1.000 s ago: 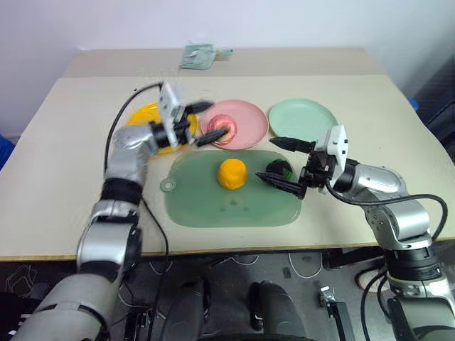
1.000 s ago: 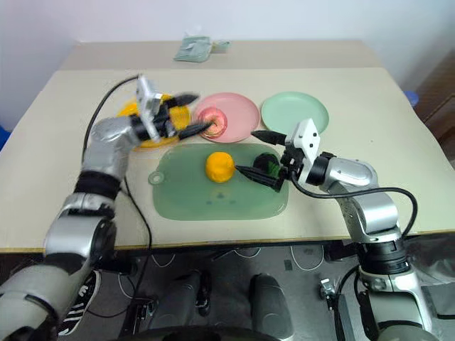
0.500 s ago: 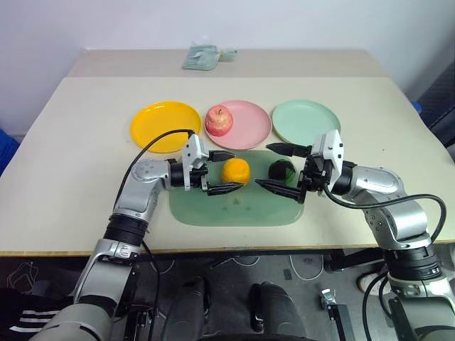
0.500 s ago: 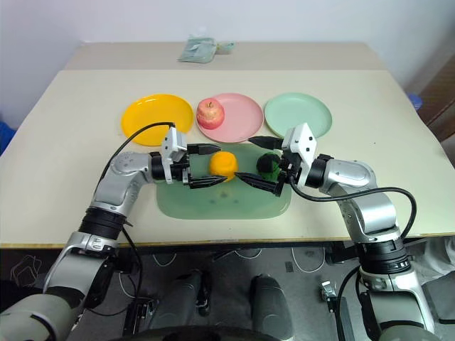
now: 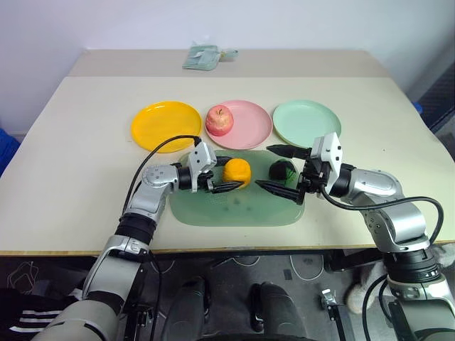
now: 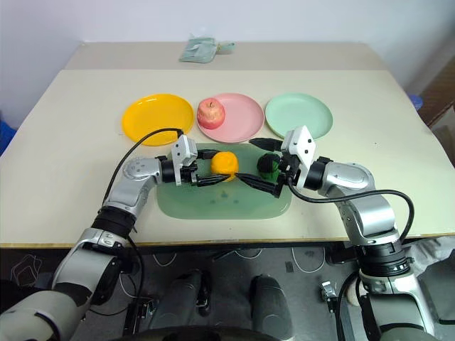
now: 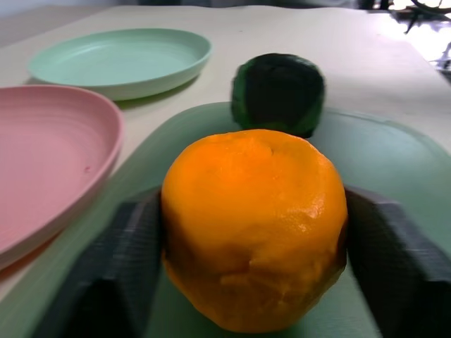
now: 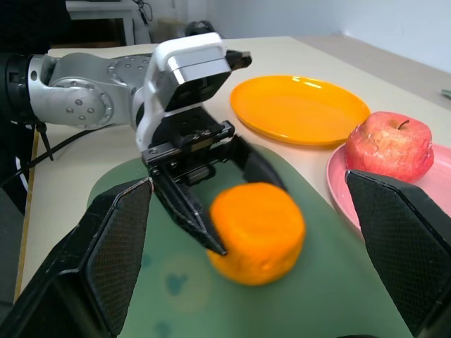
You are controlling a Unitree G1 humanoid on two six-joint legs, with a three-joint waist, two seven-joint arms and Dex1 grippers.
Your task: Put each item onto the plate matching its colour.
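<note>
Three plates (image 5: 166, 124), three fruits: left gripper (image 5: 229, 175) pinches the orange (image 5: 236, 171) (one apple (image 5: 219, 120) already plated); right gripper (image 5: 281, 170) spread.

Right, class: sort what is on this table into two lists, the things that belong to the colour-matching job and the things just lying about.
Belong to the job:
- apple
- orange
- dark green fruit
- yellow plate
- pink plate
- mint plate

Just lying about:
- green mat
- folded green cloth at the far edge
</note>
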